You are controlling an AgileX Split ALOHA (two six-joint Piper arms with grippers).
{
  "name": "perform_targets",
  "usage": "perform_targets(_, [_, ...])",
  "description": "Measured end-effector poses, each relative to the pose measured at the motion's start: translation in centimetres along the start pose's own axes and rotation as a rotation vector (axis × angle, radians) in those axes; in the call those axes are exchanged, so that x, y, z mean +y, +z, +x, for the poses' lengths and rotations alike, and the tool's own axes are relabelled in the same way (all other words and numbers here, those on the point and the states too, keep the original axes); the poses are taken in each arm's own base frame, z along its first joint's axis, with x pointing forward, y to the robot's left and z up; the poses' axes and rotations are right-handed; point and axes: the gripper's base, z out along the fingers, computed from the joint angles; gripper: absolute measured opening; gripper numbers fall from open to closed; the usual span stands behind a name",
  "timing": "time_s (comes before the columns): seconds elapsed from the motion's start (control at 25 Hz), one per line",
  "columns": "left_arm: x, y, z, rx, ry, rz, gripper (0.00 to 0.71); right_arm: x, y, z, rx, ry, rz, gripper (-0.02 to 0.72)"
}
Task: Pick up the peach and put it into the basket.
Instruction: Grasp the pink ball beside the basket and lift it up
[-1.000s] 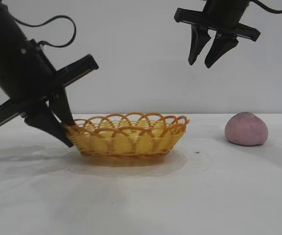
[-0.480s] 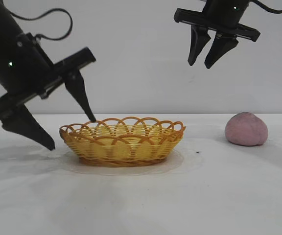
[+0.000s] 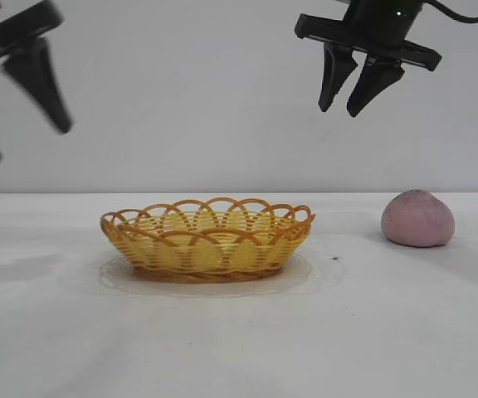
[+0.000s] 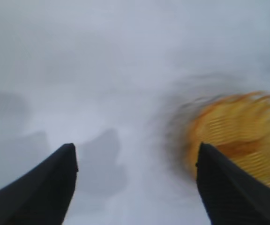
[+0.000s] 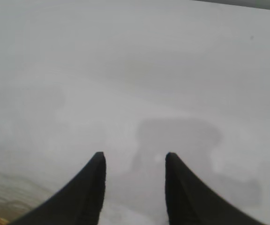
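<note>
The peach [image 3: 417,218], a dusky pink lump, rests on the white table at the right. The yellow-orange wicker basket [image 3: 207,239] stands at the table's middle, empty, and shows blurred in the left wrist view [image 4: 240,136]. My left gripper [image 3: 25,141] is open and empty, high at the far left, above and left of the basket; its fingers stand wide apart in its wrist view [image 4: 136,152]. My right gripper [image 3: 338,109] is open and empty, high up between basket and peach, left of the peach; it shows over bare table in its wrist view [image 5: 135,157].
The white table [image 3: 372,332] runs across the whole view with a plain pale wall behind. A faint ring mark lies on the table round the basket's foot.
My left gripper let go of the basket's left rim, opened wide and rose up to the far left. The basket settled slightly leftward. The right gripper and the peach have not moved.
</note>
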Motion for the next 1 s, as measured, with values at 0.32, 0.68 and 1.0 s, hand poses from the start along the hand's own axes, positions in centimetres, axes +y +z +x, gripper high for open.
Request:
perform_targets(0.32, [1.1,-2.8,-1.8,-0.023,0.113,-0.209,0.430,0.0,0.0,0.1,0.006,0.000,-0.001,0.242])
perform_targets(0.68, [-1.0,-14.2,0.1,-0.134,0.157,-0.261,0.430,0.0,0.0,0.2,0.025,0.000,-0.003,0.242])
perform_targets(1.0, [-2.1,-23.3,6.6,-0.114,0.154,-0.289,0.430,0.0,0.0,0.3,0.037,0.000,-0.005,0.242])
